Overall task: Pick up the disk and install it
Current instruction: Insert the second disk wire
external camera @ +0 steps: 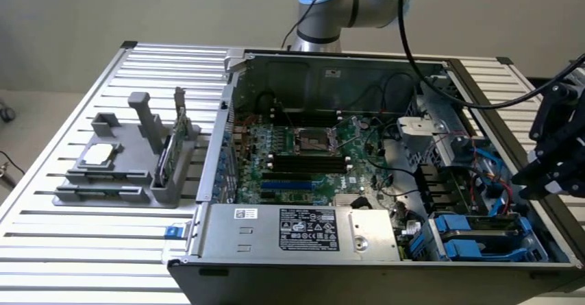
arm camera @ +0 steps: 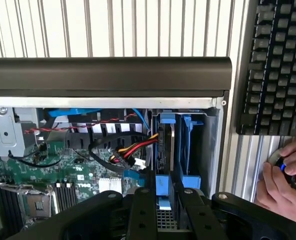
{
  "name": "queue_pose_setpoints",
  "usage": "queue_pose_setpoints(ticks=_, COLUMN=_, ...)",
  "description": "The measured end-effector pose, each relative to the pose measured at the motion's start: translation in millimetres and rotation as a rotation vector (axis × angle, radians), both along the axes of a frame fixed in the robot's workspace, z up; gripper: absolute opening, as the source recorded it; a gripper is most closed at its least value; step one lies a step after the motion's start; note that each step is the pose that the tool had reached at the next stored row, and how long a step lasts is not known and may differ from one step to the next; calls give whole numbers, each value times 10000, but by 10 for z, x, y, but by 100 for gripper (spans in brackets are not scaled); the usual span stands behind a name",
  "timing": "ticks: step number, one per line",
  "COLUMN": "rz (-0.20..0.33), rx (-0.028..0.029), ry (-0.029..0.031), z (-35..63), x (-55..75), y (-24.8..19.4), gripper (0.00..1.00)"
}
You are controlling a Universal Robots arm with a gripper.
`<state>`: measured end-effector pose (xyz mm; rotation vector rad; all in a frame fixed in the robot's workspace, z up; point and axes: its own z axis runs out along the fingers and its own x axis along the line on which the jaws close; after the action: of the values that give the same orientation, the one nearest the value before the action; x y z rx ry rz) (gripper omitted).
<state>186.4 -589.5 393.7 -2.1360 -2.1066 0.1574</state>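
In the wrist view the disk (arm camera: 165, 150) stands on edge, a dark slab in a blue plastic carrier. My gripper (arm camera: 163, 202) is part open above the bay and holds nothing. The disk is in the drive bay (arm camera: 190, 150), beside another blue carrier in the corner of the open computer case. In the exterior view my gripper (external camera: 539, 175) hangs at that view's right, above the case's right side and over the blue drive bay (external camera: 475, 240).
The open computer case (external camera: 366, 65) lies on a slatted table (external camera: 55, 250), with motherboard (external camera: 311, 147) and power supply (external camera: 302, 229) inside. Red, yellow and black cables (arm camera: 130, 150) run beside the bay. A grey fixture (external camera: 119, 168) stands left. A keyboard (arm camera: 277, 65) and a person's hand (arm camera: 282, 185) lie outside the case.
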Motion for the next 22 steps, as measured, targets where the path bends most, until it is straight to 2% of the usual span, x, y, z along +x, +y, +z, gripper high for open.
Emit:
queue_pose_setpoints(ticks=5, rz=1, rx=4, ry=0, z=-11, x=-107, y=20, gripper=25)
queue_pose_setpoints(ticks=8, rz=0, rx=3, ry=0, z=-38, x=-186, y=72, gripper=25)
queue_pose_setpoints(ticks=12, rz=2, rx=5, ry=0, z=-88, x=-204, y=131, gripper=25)
queue_pose_setpoints(ticks=22, rz=1, rx=5, ry=0, z=-180, x=-204, y=169, gripper=25)
